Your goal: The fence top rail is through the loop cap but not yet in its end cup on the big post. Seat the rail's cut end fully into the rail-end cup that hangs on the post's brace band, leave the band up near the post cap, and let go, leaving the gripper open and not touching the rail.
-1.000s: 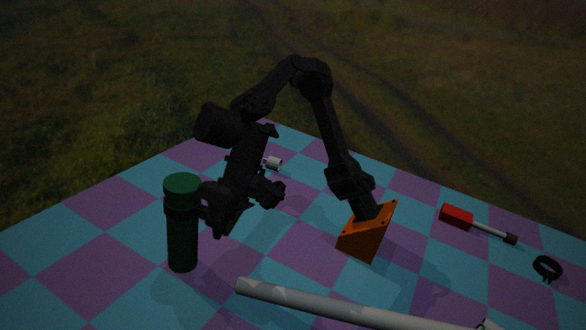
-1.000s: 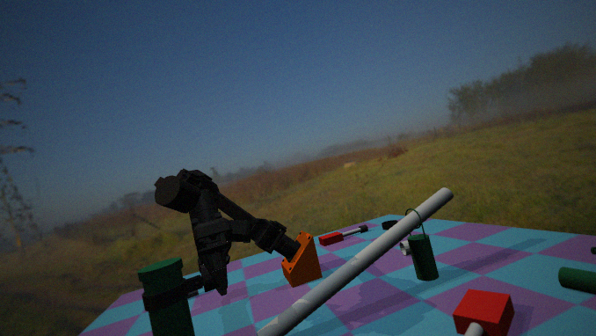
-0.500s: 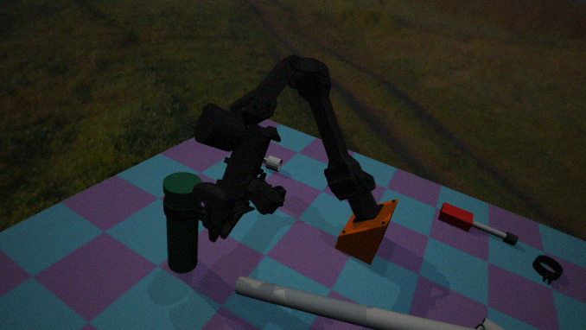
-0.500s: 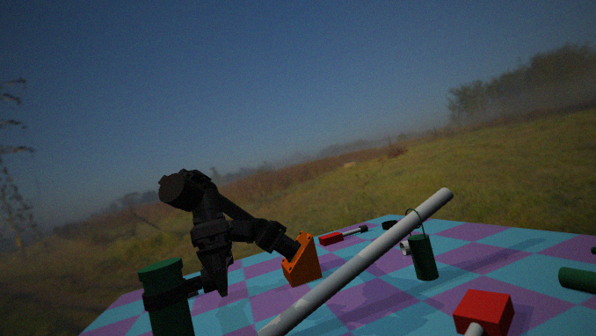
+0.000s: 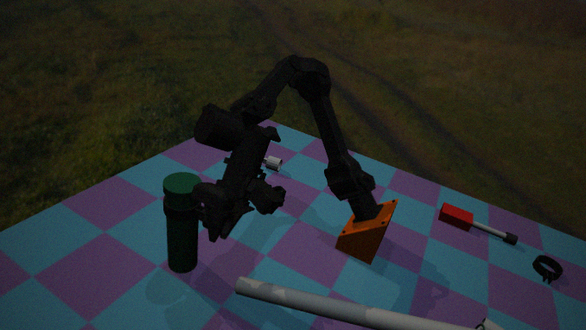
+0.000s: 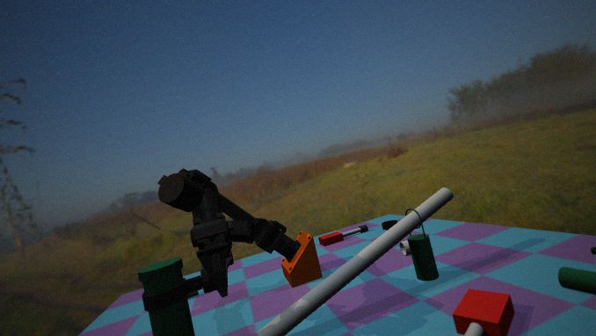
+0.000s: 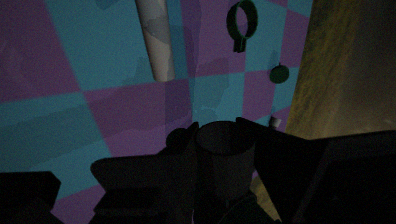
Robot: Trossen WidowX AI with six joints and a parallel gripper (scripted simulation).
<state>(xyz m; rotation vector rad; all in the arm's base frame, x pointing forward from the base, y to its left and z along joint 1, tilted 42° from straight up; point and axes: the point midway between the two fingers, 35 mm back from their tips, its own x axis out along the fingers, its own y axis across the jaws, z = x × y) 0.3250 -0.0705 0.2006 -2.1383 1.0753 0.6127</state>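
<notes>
Fence top rail, a long pale-grey round tube point(image 5: 302, 299) point(image 6: 338, 279) point(image 7: 156, 42), sloping across the worktop point(image 5: 294, 263) point(image 6: 378, 295) point(image 7: 127, 117), cut end out of the cup and well apart from it in the wrist view. Threaded at the far end of the exterior view through the thin green wire loop cap point(image 6: 421, 224) on a short green round post point(image 6: 423, 259), presumably for support and to leave a single end to be seated. Clamped between the black fingers point(image 5: 213, 235) point(image 6: 223, 286): the dark, hollow round rail-end cup point(image 7: 227, 162), mouth open and turned outward, probably to steer it toward the rail. Standing upright toward the left edge in the top view: the thick dark-green big post point(image 5: 182, 246) point(image 6: 171, 323), wrapped high up by the black brace band point(image 5: 173, 209) point(image 6: 163, 300), just below the green round post cap point(image 5: 181, 182) point(image 6: 160, 269), where required to remain. To judge by the layout, next to line up cup and cut end without dragging the band down or twisting the mouth aside. Left toward the right edge, clear of the job: a red-handled tool with a pale shaft point(image 5: 455, 216) point(image 6: 330, 238).
</notes>
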